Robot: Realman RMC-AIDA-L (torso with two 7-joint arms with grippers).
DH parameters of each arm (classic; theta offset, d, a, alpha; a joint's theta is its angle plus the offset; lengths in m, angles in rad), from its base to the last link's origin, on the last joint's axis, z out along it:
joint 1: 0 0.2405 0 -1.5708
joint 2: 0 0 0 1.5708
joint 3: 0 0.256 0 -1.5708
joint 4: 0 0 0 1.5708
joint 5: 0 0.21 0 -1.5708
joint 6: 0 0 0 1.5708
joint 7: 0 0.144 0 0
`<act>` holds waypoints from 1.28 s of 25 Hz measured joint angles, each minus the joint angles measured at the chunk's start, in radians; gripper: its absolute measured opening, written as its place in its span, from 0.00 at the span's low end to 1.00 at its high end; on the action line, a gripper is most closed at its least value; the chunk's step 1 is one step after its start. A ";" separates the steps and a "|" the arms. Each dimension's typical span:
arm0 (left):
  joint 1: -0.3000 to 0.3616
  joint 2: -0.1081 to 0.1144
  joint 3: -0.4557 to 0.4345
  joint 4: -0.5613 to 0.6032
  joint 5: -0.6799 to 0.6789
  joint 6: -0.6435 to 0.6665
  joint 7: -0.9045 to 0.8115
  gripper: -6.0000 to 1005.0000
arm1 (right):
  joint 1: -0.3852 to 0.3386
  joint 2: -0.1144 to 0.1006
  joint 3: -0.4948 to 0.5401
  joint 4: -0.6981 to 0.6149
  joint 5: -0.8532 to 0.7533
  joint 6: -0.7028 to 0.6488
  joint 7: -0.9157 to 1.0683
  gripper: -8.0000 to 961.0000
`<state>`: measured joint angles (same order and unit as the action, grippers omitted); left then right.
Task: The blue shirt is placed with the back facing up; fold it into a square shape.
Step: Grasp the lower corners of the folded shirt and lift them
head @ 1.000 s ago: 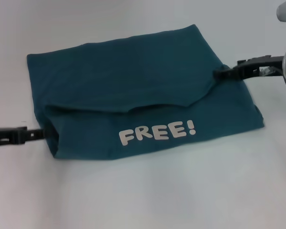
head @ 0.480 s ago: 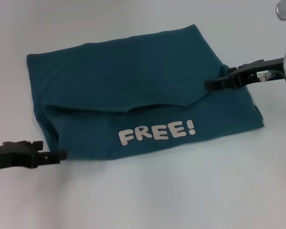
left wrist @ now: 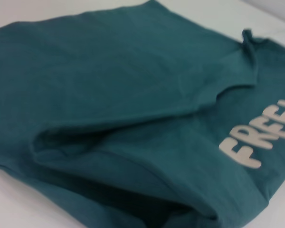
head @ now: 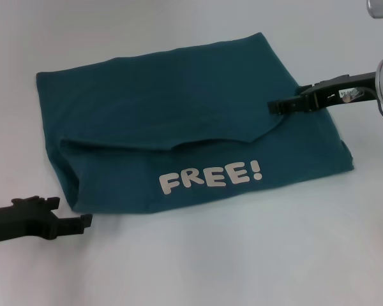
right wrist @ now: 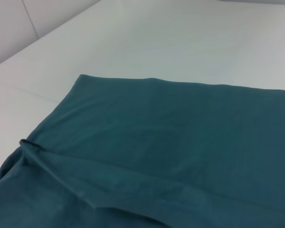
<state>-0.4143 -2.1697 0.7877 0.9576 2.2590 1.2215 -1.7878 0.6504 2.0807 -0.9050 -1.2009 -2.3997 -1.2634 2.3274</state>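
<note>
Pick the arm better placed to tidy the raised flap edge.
Right. The right gripper sits over the blue shirt at the flap's edge; the left gripper is off the cloth, beside the near-left corner.

Bare counter (head: 242,268) lies open near and left of the blue shirt (head: 166,108). The right hand (head: 274,106) hangs over the shirt's right edge.

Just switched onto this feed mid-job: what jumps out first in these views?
The blue shirt fills the middle of the white table, folded into a rough rectangle with the pale word FREE! across its near flap. The left gripper sits on the table just off the shirt's near-left corner, while the right gripper reaches over the shirt's right edge.
</note>
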 joint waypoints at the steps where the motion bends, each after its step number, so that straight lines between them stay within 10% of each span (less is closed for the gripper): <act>1: -0.001 -0.001 0.012 -0.009 0.000 -0.015 0.006 0.93 | 0.000 0.002 0.000 0.001 0.000 0.004 -0.001 0.96; 23: -0.038 -0.002 0.187 -0.118 -0.069 -0.337 0.027 0.93 | 0.009 0.005 -0.006 0.041 0.005 0.041 -0.002 0.95; 32: -0.042 -0.002 0.206 -0.122 -0.073 -0.332 0.033 0.65 | 0.009 0.005 -0.006 0.042 0.006 0.056 -0.002 0.95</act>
<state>-0.4562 -2.1720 0.9933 0.8360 2.1859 0.8897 -1.7548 0.6598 2.0862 -0.9113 -1.1591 -2.3932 -1.2074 2.3258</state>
